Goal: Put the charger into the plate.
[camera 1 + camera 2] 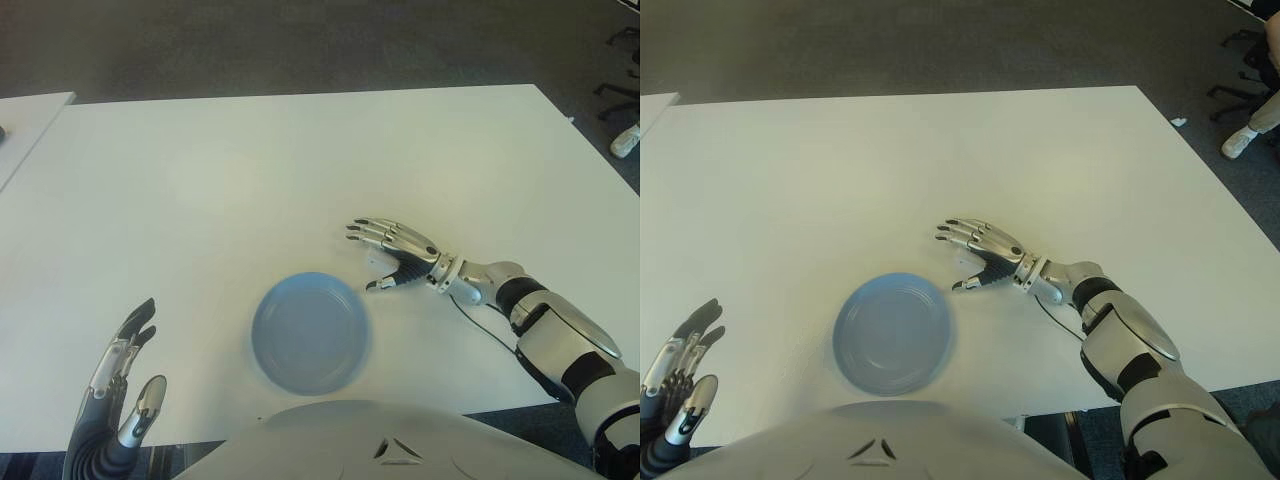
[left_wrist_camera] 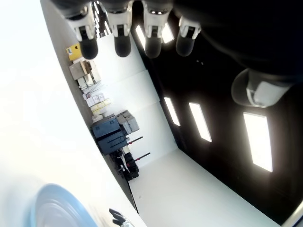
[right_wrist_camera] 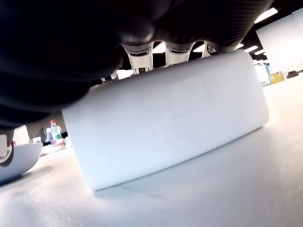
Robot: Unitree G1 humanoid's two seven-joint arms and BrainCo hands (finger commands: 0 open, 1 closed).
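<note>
right hand [image 1: 395, 252] | fingers arched over white charger [image 3: 165, 123], no grasp | charger on table [image 1: 300, 170] beside plate [image 1: 310, 332]

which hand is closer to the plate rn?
Right. The right hand is just beside the plate on its right, over the white charger on the table. The left hand is farther off, at the table's near left edge.

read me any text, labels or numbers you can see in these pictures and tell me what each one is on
None can be read.
The charger, a plain white block on the table under the right hand: no print shows.
The blue plate: unmarked.
Boxes and a bottle in the background: any labels are too small and blurred to read.
The left hand, left of the plate: no marking.
</note>
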